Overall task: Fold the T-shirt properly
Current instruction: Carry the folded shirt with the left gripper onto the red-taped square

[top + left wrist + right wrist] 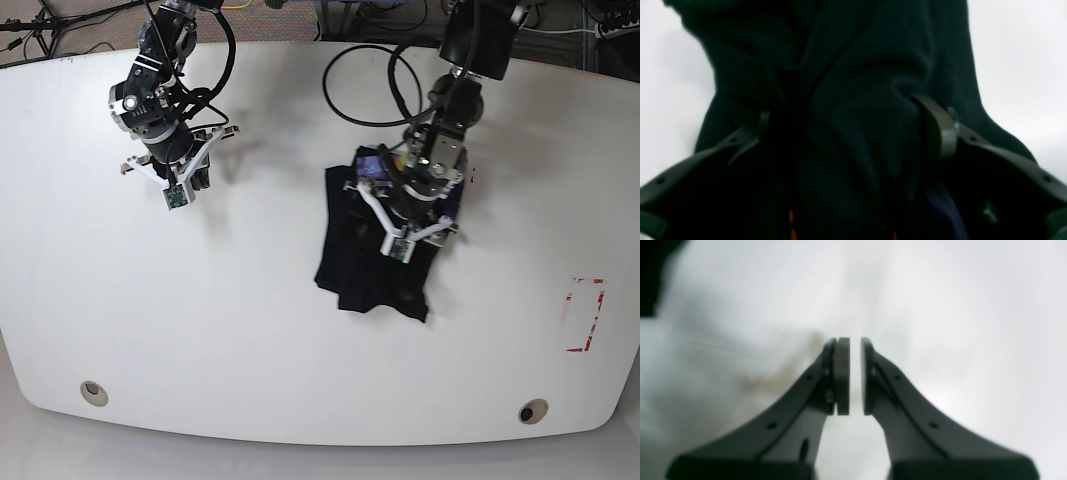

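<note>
Black T-shirt (365,255): crumpled, bunched heap on white table, right of centre; blue-purple patch showing at upper edge; deep folds throughout.

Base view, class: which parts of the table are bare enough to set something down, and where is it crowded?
The white table is bare between the right gripper and the T-shirt, along the whole near edge, and between the shirt and the red marking. It is crowded where the left gripper sits over the bunched shirt, and cables lie behind it.
</note>
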`<state>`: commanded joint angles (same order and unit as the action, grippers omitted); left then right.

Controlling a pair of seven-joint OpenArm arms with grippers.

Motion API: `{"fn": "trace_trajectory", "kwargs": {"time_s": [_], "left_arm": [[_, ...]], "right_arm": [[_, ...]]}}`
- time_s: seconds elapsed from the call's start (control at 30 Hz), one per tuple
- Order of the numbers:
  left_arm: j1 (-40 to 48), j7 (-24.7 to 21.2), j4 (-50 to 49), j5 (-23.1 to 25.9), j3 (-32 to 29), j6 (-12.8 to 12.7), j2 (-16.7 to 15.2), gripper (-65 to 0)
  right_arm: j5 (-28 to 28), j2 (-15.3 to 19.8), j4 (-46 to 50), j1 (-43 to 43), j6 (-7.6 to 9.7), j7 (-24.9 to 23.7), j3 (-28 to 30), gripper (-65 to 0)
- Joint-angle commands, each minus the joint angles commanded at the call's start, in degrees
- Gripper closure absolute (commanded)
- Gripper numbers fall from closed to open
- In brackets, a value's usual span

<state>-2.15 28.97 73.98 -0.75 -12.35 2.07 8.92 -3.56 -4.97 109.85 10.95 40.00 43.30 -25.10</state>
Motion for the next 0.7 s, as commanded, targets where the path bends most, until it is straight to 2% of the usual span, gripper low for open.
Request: {"fn": "trace_trajectory", "kwargs": {"time_s": [0.13, 0.3, 0.43, 0.57, 0.7], "left_arm": [[1.0, 0.2, -0.1, -2.4, 5.8, 4.2, 6.2, -44.7], [2.6, 0.2, -1.4, -5.3, 12.0, 7.4, 12.5, -44.7], [3.7, 0.2, -4.4, -8.3, 17.0, 12.6, 18.3, -44.7], [4.3, -0.1, -7.6, -10.0, 21.2, 15.6, 21.8, -44.7], [4.3, -0.1, -10.1, -10.2, 22.8, 18.6, 25.1, -44.7]], "right_arm": [[0.0, -0.4, 0.1, 0.2, 0.00, 0.0, 0.0, -5.1], [0.0, -0.4, 0.9, 0.2, 0.00, 0.0, -0.1, -5.1], [0.0, -1.1, 0.9, 0.4, 0.00, 0.0, 0.0, -5.1], [0.0, -1.1, 1.0, 0.7, 0.00, 0.0, 0.2, -5.1], [0.0, -1.1, 1.4, 0.9, 0.00, 0.0, 0.3, -5.1]]}}
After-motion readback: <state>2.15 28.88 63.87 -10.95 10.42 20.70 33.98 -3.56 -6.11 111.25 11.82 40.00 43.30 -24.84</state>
